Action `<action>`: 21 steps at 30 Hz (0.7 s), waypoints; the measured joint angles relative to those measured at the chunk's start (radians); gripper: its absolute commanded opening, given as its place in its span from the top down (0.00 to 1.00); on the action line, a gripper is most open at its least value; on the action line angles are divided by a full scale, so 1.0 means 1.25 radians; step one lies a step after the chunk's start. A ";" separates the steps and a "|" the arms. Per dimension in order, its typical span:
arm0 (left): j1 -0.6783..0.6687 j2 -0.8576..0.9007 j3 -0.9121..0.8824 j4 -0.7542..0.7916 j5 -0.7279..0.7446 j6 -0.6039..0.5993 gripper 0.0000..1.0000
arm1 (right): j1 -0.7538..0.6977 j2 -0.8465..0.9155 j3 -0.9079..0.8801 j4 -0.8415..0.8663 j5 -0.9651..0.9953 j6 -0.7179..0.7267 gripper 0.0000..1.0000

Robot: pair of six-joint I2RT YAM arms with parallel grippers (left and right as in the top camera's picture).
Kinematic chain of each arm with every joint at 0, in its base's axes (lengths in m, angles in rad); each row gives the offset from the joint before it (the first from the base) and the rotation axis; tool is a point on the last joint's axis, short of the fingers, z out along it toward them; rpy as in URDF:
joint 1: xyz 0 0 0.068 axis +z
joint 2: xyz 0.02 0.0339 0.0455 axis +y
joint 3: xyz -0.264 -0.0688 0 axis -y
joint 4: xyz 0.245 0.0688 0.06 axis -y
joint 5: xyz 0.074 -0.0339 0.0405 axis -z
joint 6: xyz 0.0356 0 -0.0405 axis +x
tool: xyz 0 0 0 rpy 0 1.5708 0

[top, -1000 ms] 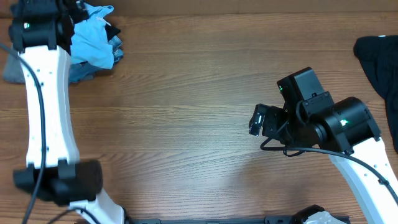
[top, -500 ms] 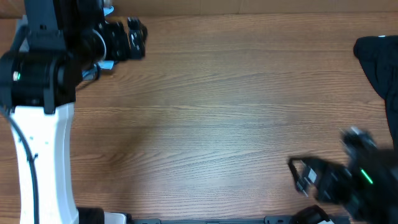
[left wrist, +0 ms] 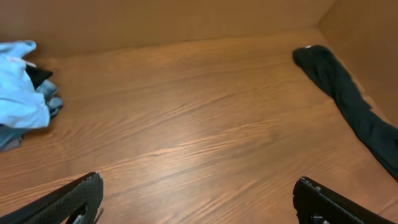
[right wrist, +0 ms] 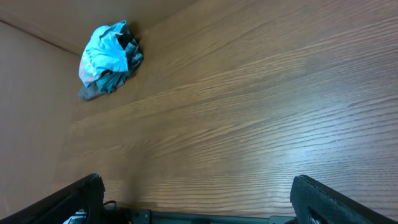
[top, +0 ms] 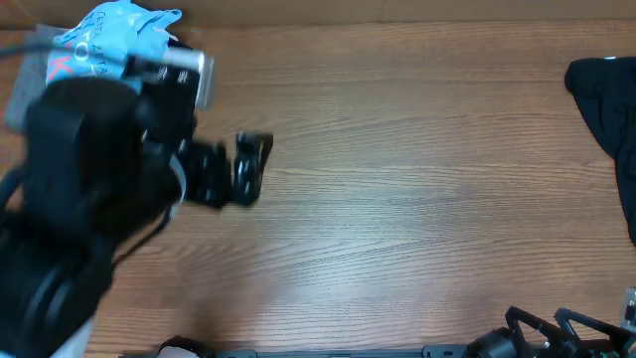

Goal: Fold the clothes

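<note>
The clothes lie in two places. A crumpled light blue T-shirt (top: 114,35) with some red lettering sits on a small pile at the table's back left corner (left wrist: 22,93) (right wrist: 109,56). A black garment (top: 608,109) lies along the right edge (left wrist: 345,99). My left gripper (top: 254,169) hovers over the left half of the table, to the right of and nearer than the blue pile. It is open with only bare wood between its fingers (left wrist: 198,190). My right gripper (top: 550,326) stands at the front right edge, open and holding nothing (right wrist: 199,186).
Grey and darker cloth shows under the blue T-shirt in the left wrist view. A dark rail (top: 348,352) runs along the table's front edge. Brown walls close the table at the back and on both sides.
The left arm has swung away from the blue pile towards the middle left and come closer to the overhead camera. The right arm has pulled back from mid-right to the front right edge.
</note>
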 measured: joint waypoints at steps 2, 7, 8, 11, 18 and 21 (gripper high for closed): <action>-0.031 -0.053 -0.013 0.000 -0.016 -0.005 0.00 | 0.000 0.000 -0.002 0.000 0.008 -0.001 0.00; -0.069 -0.203 -0.105 0.007 -0.033 -0.032 0.00 | 0.000 -0.003 -0.071 0.057 0.066 0.000 0.00; -0.069 -0.226 -0.127 0.007 -0.035 -0.037 0.00 | 0.000 -0.003 -0.095 0.081 0.074 -0.001 0.00; -0.069 -0.273 -0.187 0.006 -0.038 -0.043 0.00 | 0.000 -0.003 -0.157 0.136 0.089 -0.001 0.00; -0.069 -0.266 -0.271 -0.033 -0.053 -0.053 0.00 | 0.000 -0.003 -0.257 0.146 0.099 0.000 0.00; -0.069 -0.252 -0.282 -0.044 -0.066 -0.058 0.00 | 0.000 -0.003 -0.275 0.138 0.100 0.000 0.00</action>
